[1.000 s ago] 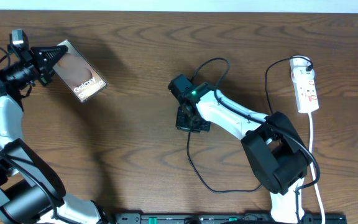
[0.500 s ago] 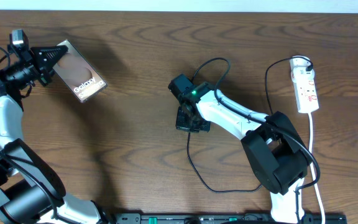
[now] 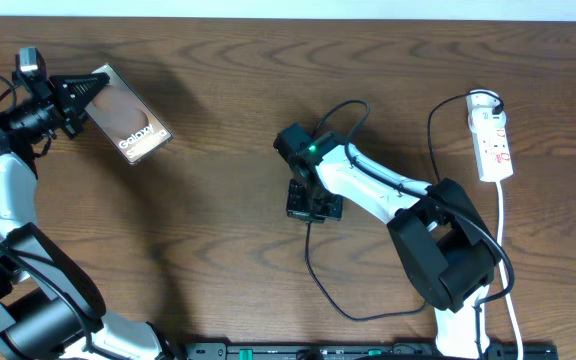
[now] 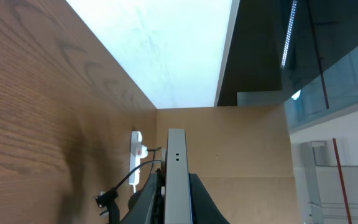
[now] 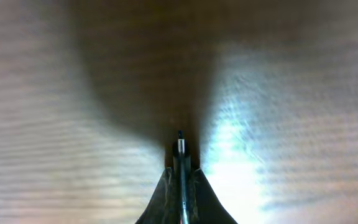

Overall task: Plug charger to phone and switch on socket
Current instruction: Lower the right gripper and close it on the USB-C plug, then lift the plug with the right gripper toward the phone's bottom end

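The brown-bronze phone (image 3: 130, 126) is off the table at the far left, clamped at its left end by my shut left gripper (image 3: 90, 96). In the left wrist view the phone (image 4: 176, 163) shows edge-on between the jaws. My right gripper (image 3: 314, 206) points down at mid-table and is shut on the charger's plug tip (image 5: 180, 144), which sticks out just past the fingertips (image 5: 180, 173) close above the wood. The thin black charger cable (image 3: 308, 255) trails from it toward the front. The white socket (image 3: 494, 145) lies at the far right and also shows small in the left wrist view (image 4: 136, 148).
The socket's white cord (image 3: 504, 235) runs down the right side to the front edge. A black cable loop (image 3: 353, 103) arcs behind the right wrist. The right arm's base (image 3: 448, 255) stands front right. A black rail (image 3: 368, 350) lines the front edge.
My right gripper has shifted slightly toward the front with the plug in it, and the cable below it moved along. The left arm and phone have not moved.
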